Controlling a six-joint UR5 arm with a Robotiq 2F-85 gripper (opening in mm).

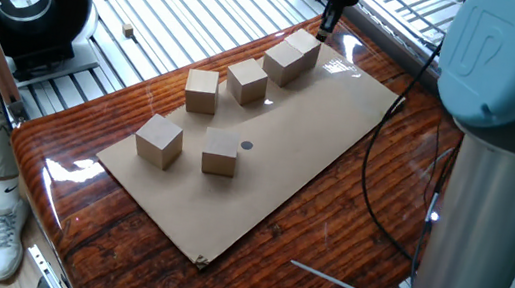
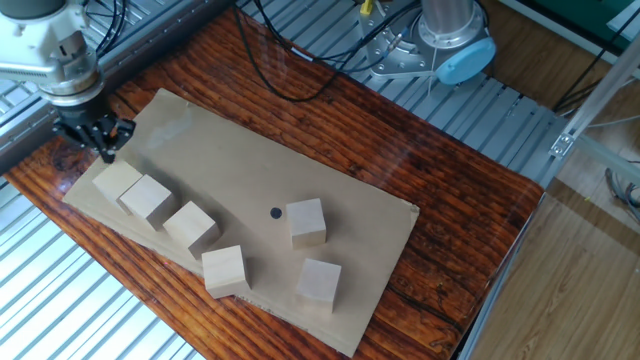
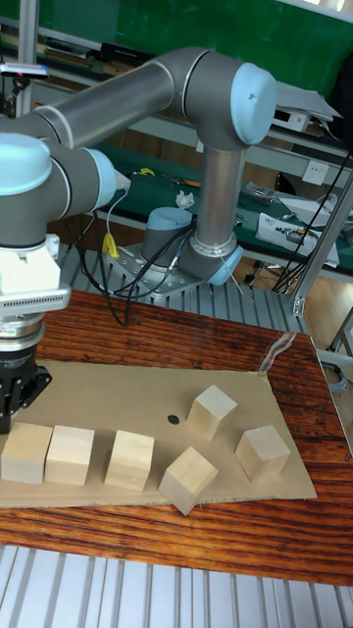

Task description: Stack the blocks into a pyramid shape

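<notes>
— Pincer state? Blocks?
— Pressed together, empty, at the board's far corner, just beside the end block. Six blocks flat on the board.
— Risk?
— Could shove the row crooked, ruining the base.
</notes>
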